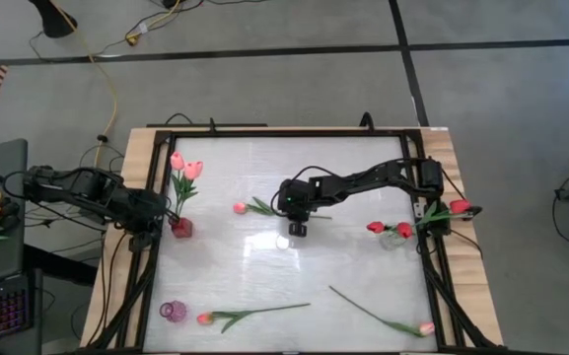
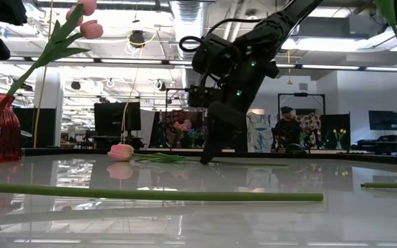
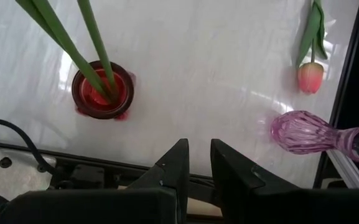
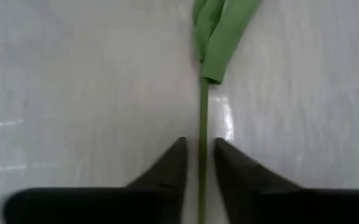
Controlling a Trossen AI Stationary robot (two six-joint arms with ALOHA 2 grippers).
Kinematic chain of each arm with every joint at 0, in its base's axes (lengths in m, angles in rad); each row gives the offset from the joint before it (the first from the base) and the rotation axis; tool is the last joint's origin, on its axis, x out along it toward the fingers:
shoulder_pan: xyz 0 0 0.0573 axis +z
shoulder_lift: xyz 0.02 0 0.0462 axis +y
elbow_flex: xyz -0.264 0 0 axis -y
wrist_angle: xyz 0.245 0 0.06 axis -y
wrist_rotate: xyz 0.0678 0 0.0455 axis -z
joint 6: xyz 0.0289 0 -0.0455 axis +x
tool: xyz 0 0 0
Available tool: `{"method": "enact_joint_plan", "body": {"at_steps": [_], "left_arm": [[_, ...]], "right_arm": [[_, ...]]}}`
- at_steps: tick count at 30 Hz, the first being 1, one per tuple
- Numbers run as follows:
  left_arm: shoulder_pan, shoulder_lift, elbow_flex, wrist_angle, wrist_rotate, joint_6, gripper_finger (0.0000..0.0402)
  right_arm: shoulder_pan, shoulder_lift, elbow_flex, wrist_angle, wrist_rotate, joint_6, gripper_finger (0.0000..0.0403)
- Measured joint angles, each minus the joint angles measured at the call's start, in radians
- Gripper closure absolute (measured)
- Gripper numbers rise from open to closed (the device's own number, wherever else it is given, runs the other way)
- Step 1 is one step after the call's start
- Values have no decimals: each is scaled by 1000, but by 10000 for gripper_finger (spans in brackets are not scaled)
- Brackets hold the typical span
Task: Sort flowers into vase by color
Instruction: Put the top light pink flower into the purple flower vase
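Green stem point(image 4: 202, 118) of the pink tulip point(image 1: 241, 207) at frame centre lies between the right end effector point(image 1: 297, 229)'s narrowly spread fingers; next it must pinch and lift. Left end effector point(image 3: 195, 168), nearly pressed together, waits beside the red vase point(image 1: 180, 227).

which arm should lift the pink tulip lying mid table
The right. Its hand is already down at the table with the pink tulip's stem between its fingers. The left hand sits at the table's left edge beside the red vase, apart from that flower.
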Motion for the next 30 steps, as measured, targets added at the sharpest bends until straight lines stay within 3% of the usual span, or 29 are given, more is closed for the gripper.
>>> {"method": "enact_joint_plan", "body": {"at_steps": [3,12,18,30], "left_arm": [[0,0,0,0,0,13,349],[0,0,0,0,0,22,349],[0,0,0,0,1,25,349],[0,0,0,2,-8,71,349]], "right_arm": [[2,-1,0,-9,0,-2,378],[-55,-73,7,-7,19,32,387],[-140,-248,8,-18,20,13,387],[-248,-765,9,-48,20,-1,387]]}}
